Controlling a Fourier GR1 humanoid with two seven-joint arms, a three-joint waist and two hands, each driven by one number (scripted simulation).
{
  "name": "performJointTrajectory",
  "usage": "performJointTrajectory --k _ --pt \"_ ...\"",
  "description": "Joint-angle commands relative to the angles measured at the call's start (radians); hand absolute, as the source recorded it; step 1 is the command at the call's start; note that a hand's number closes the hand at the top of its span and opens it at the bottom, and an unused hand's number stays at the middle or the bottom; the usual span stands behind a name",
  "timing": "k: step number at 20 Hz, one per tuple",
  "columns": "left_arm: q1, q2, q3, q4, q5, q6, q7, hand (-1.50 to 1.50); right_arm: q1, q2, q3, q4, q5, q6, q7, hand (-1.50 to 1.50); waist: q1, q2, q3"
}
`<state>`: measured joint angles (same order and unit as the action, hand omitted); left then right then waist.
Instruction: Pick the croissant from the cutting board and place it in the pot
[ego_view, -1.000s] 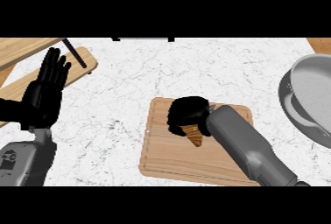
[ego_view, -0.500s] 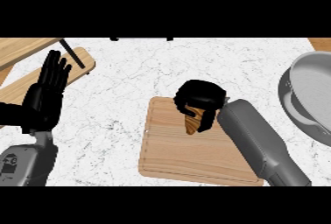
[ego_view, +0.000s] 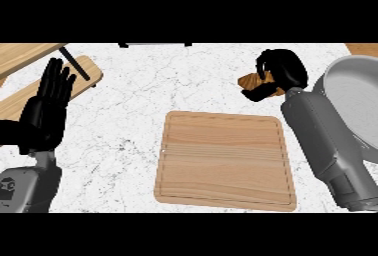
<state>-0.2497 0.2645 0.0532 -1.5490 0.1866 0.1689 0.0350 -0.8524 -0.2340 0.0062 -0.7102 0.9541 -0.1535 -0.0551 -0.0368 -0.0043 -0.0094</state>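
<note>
White marbled tabletop (ego_view: 184, 90) carries the board (ego_view: 225, 160) at centre, now bare, and the grey pot (ego_view: 354, 107) at the right edge; the right hand (ego_view: 280, 70) is off the board and just beside the pot's rim, fingers curled round the croissant (ego_view: 255, 82), which hangs above the tabletop between board and pot. Picking looks done; what is left, I judge, is carrying it over the rim and letting go; the left hand (ego_view: 48, 107) rests at the left edge, fingers straight and up.
</note>
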Motion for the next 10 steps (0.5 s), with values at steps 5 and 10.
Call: performJointTrajectory --k 5,10 --pt "-0.024 0.01 -0.007 0.002 0.007 -0.021 0.013 0.0 -0.17 -0.089 -0.121 0.024 0.205 -0.292 0.678 1.5 0.037 0.003 -0.002" --pt "-0.026 -0.012 -0.033 0.001 -0.005 -0.016 0.016 0.0 -0.253 -0.1 -0.057 0.054 0.468 -0.344 1.088 1.5 0.054 0.002 0.002"
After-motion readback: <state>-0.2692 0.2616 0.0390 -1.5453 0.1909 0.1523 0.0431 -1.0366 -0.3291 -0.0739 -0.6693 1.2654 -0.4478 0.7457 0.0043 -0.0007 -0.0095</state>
